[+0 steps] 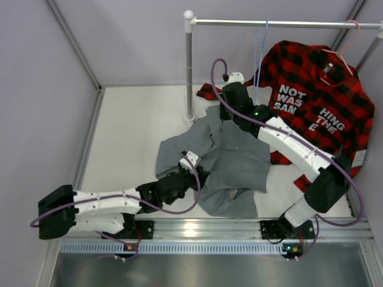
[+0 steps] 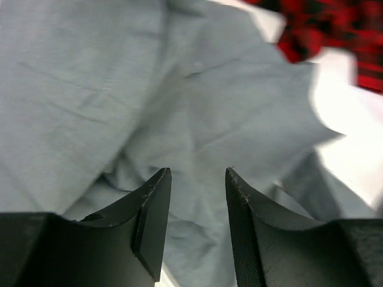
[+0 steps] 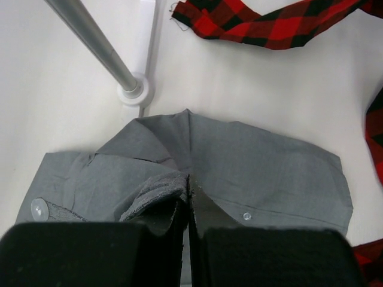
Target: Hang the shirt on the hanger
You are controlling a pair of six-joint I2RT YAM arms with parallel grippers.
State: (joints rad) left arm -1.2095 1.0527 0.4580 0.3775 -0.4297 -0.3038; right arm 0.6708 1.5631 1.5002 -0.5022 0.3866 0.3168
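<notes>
The grey-green shirt [image 1: 236, 158] lies crumpled on the white table. My right gripper [image 1: 229, 98] is at its far end, and in the right wrist view the right gripper [image 3: 189, 179] is shut on the shirt [image 3: 257, 173] at the collar, a fold of cloth bunched over one finger. My left gripper [image 1: 192, 162] is at the shirt's left side. In the left wrist view the left gripper [image 2: 197, 174] stands open just above the shirt [image 2: 119, 89], its fingertips [image 2: 157, 191] apart with cloth showing through the gap. The light-blue hanger [image 1: 261, 54] hangs from the rail [image 1: 287, 24].
A red-and-black plaid shirt [image 1: 323, 110] hangs on a pink hanger [image 1: 342, 57] at the right, one sleeve [image 3: 269, 24] trailing on the table. The rack post [image 1: 189, 66] stands just left of the grey shirt's collar, its base [image 3: 134, 92] close by. Walls enclose left and back.
</notes>
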